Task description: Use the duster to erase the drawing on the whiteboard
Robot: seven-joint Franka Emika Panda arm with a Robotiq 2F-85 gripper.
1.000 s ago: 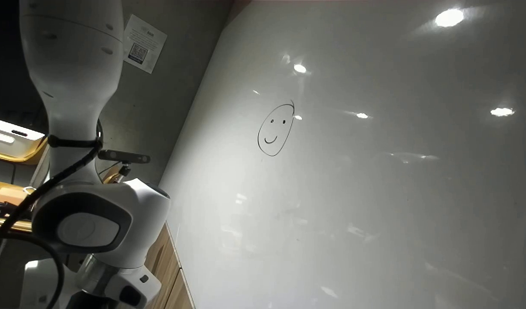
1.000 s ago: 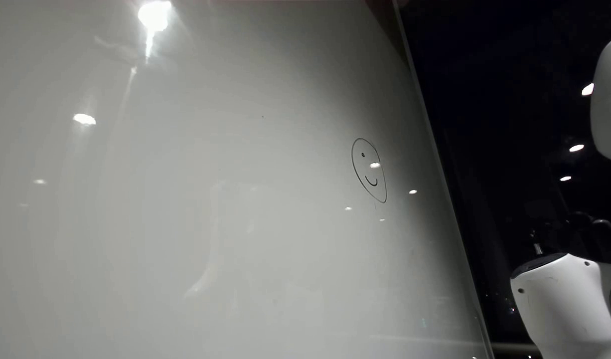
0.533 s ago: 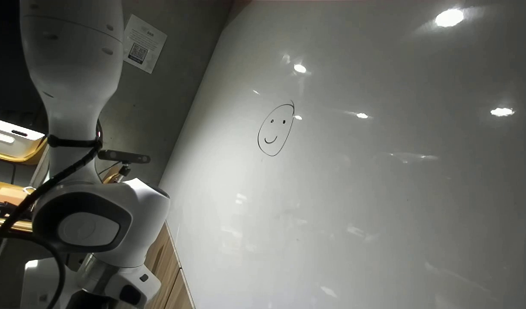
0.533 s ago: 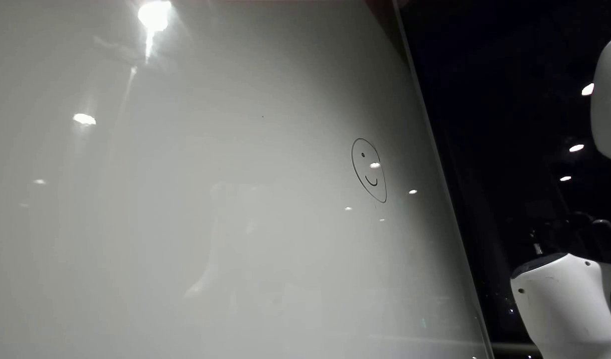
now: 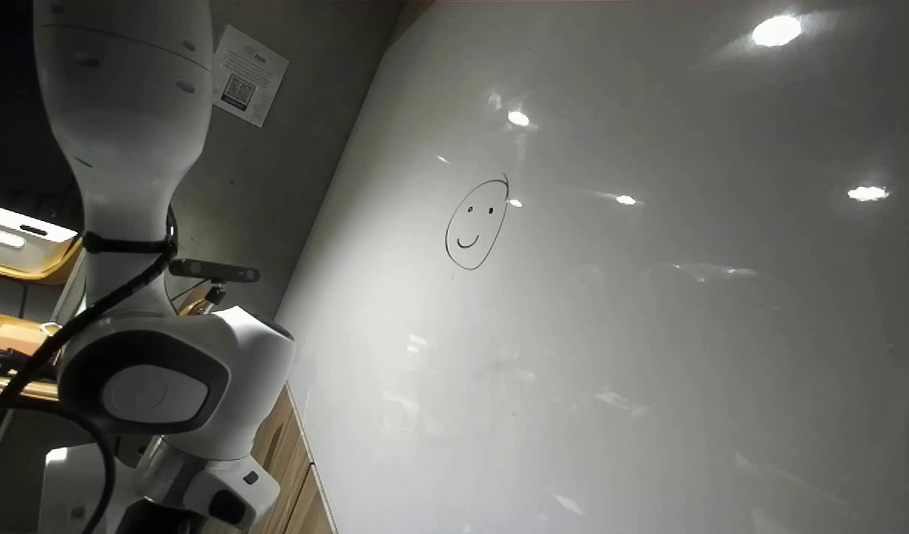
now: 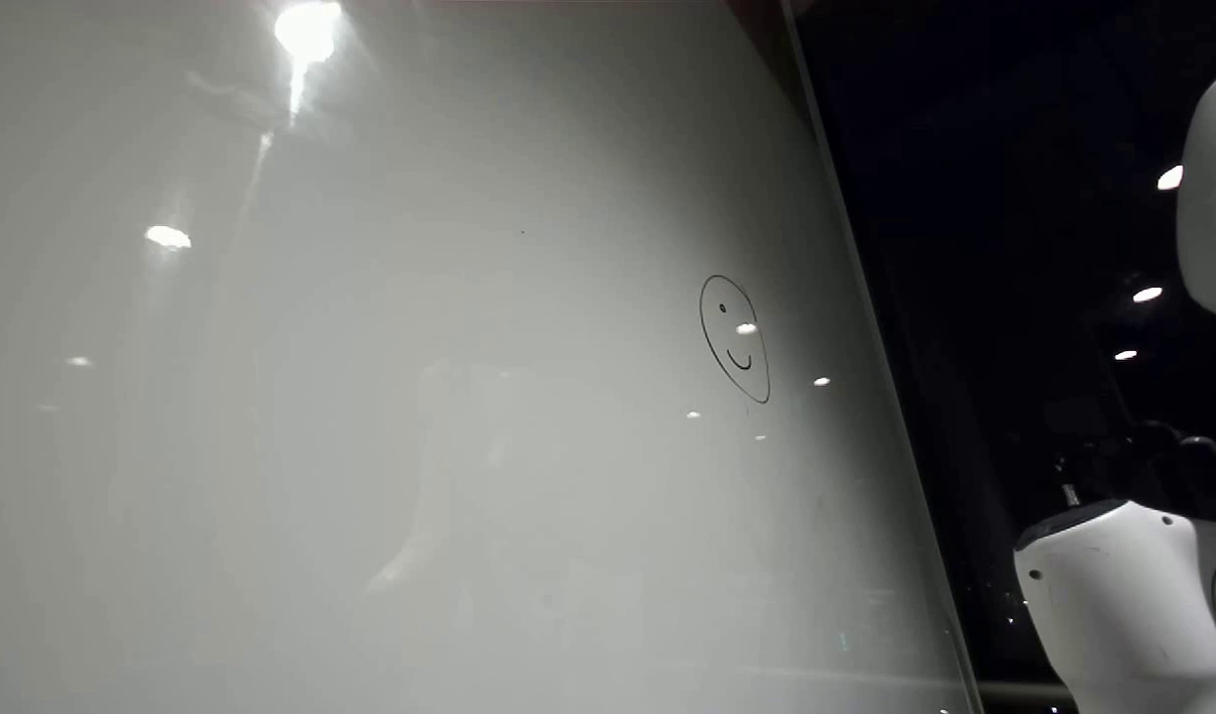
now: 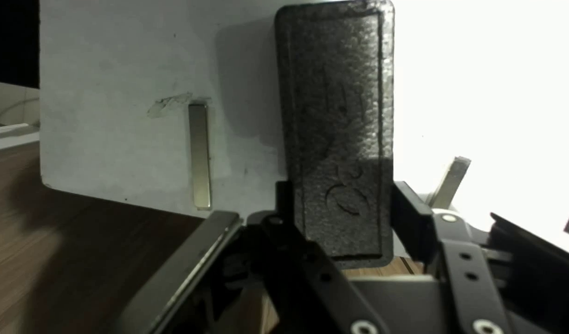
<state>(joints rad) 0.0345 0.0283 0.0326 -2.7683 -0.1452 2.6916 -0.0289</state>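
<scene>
In the wrist view the duster, a dark textured rectangular block, sits lengthwise between the black fingers of my gripper. Both fingertips press against its long sides near its lower end. The whiteboard fills most of both exterior views and carries bright light reflections. On it is the drawing, a thin oval smiley face whose lines look whole; it appears in an exterior view close to the board's side edge. My gripper lies outside both exterior views, with the arm's wrist low beside the board.
Behind the duster is a white surface with a metal strip and another strip. Wood shows below it. A camera stands beside the arm, near a grey wall with a paper sign. Wooden panels adjoin the board's lower edge.
The lower arm has risen very slightly in both exterior views. My gripper has closed within the last second. The drawing and the board look the same.
</scene>
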